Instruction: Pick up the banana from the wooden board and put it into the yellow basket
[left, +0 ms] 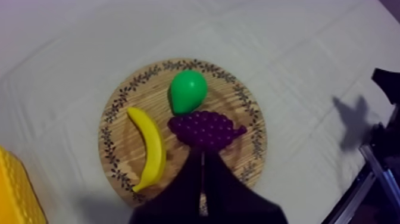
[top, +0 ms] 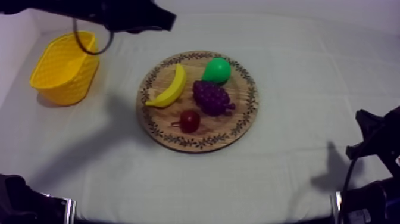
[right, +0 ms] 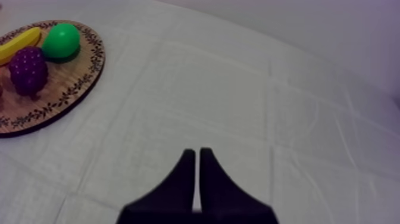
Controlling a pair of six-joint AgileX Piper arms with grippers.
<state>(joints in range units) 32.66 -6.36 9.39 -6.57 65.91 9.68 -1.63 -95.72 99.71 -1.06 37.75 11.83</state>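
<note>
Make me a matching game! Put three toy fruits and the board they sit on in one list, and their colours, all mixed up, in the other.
Things:
1. banana
2. pear
3. bunch of grapes
4. wooden board

Colours:
a. purple
b. brown
c. yellow
d. green

Pairs: 1-c, 2-d, 3-a, 4-b

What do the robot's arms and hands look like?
The left arm and right arm are black and chunky. The left hand and right hand each have two smooth black fingers, wide at the base and narrowing to a tip, like a beak.
</note>
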